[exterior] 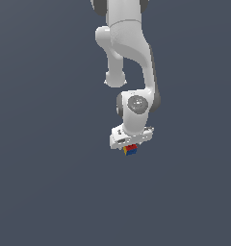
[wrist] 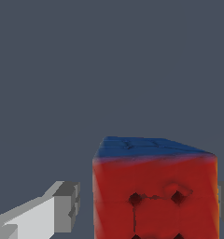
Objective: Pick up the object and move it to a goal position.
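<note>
Cube (wrist: 153, 193) sits between your end effector (exterior: 131, 146) fingers; clamp unconfirmed, cannot tell; you still owe carry to goal.

A flat slate-grey backdrop (exterior: 45, 182) fills the exterior view from edge to edge, with no seam, horizon or corner that would tell floor from wall. It is evenly lit, only faintly lighter toward the upper left. The wrist view shows the same plain grey backdrop (wrist: 109, 65), uniform and without texture or any cast shadow.
</note>
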You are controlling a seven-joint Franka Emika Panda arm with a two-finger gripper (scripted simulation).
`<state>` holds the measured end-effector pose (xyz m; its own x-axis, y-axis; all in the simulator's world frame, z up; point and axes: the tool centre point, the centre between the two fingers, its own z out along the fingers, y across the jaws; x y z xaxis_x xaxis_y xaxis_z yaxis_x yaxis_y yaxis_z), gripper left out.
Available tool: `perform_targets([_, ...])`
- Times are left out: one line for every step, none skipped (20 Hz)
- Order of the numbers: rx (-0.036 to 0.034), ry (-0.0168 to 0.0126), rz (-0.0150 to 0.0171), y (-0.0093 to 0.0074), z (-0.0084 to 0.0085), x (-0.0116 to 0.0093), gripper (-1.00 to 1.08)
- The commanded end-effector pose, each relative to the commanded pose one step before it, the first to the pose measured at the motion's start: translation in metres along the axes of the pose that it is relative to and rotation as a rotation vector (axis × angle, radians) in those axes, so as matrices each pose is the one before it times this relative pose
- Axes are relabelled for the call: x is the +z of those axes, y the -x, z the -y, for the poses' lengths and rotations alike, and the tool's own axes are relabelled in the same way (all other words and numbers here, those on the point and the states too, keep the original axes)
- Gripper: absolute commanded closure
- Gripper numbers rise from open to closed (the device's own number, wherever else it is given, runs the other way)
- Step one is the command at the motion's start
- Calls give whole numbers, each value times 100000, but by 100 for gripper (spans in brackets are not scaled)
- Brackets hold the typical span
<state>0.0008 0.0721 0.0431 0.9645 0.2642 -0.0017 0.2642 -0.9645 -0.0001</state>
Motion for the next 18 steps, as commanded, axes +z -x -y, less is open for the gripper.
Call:
perform_targets([-36,18,-135,-69,-3,774,-92])
perform_targets([0,0,0,-33,-6,141,-92])
perform_targets([0,0,0,-31,-5,73,-92])
perform_targets([0,0,0,-13,-2,21,-92])
perform_targets([0,0,0,0,0,0,108])
perform_targets([0,0,0,0,0,0,108])
perform_targets([0,0,0,0,0,0,108])
perform_targets([0,0,0,0,0,0,108])
perform_targets([0,0,0,0,0,0,108])
perform_targets([0,0,0,0,0,0,108])
perform_targets([0,0,0,0,0,0,108])
perform_targets([0,0,0,0,0,0,108])
perform_targets([0,0,0,0,0,0,108])
perform_targets([0,0,0,0,0,0,108])
perform_targets([37,15,57,51,-18,-78,108])
perform_targets([0,0,0,3,-8,-29,108])
perform_targets([0,0,0,8,-25,-87,108])
perform_targets([0,0,0,14,-41,-145,108])
